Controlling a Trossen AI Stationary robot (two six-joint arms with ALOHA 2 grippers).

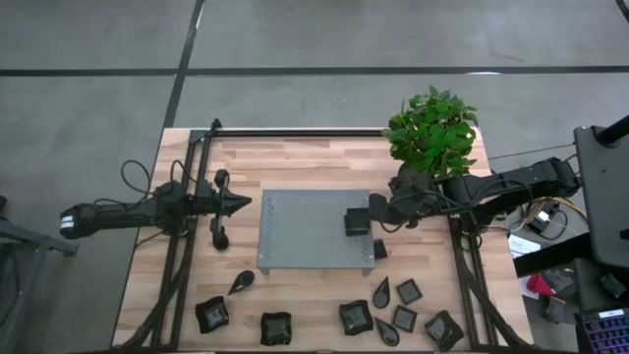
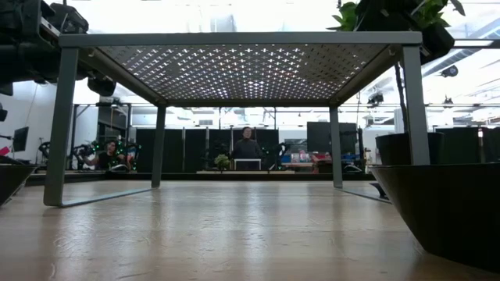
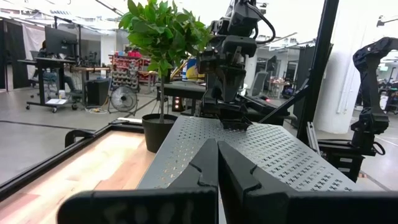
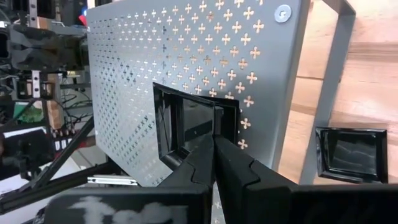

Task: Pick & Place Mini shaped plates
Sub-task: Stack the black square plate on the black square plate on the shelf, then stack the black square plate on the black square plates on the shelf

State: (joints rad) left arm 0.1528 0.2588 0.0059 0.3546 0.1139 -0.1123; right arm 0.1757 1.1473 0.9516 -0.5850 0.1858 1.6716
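Observation:
Several small dark glossy plates (image 1: pixel 355 317) lie along the table's near edge: square, wavy-edged and teardrop (image 1: pixel 241 282). One square plate (image 1: pixel 380 250) sits on the wood by the right near corner of the grey perforated tray (image 1: pixel 305 236). My right gripper (image 1: pixel 369 216) is over the tray's right side, shut on another square plate (image 1: pixel 356 222). My left gripper (image 1: pixel 239 205) waits left of the tray, its fingers shut on nothing. My right gripper pinches the square plate by its rim (image 4: pixel 214 127), on the side facing the arm. It comes slanting down from the table's right. The plate (image 3: pixel 235 123) is at the tray's top surface. Whether it rests there or hangs just above, I cannot tell.
A green plant in a dark pot (image 1: pixel 432 133) stands at the far right, close behind my right arm. The tray stands on thin legs (image 2: pixel 58 125) with open space beneath. Bare wood lies between the tray and the near row of plates.

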